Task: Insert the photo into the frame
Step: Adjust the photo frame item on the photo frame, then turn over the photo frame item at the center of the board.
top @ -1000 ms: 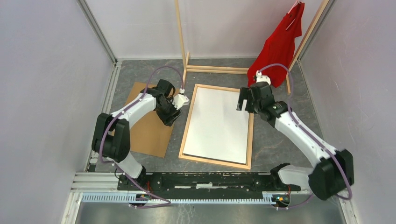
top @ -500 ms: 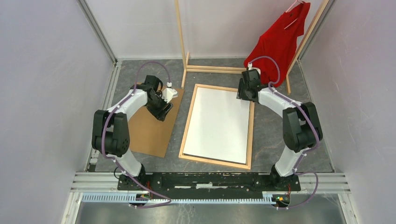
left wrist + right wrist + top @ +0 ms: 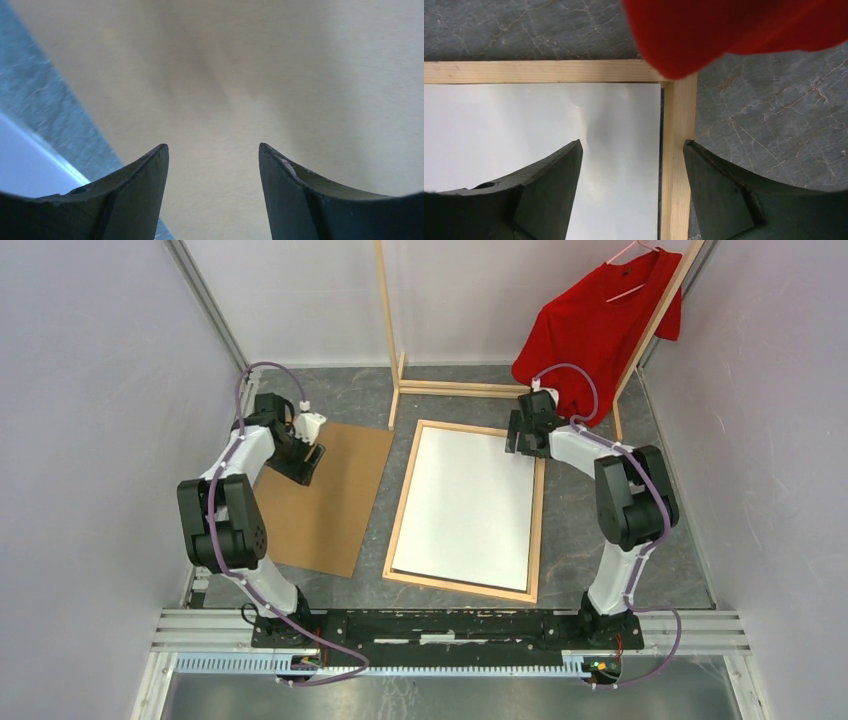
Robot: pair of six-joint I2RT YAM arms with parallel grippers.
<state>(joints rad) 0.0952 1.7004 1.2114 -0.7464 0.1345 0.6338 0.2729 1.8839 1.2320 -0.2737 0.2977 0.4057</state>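
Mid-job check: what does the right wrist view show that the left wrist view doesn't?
Right wrist only: the frame at its corner, the photo lying white side up inside it, and a red shirt hem at the top. Left wrist only: the brown backing board filling the view. Both: the grey table, and an open, empty tool: right tool, left tool.

- Grey marbled tabletop (image 3: pixel 590 530).
- Brown cardboard board (image 3: pixel 330 510) lies flat, left.
- Light wood frame (image 3: pixel 401 510) lies flat, centre, photo (image 3: pixel 470 505) inside, white side up.
- Wooden rack (image 3: pixel 460 388) foot, far edge.
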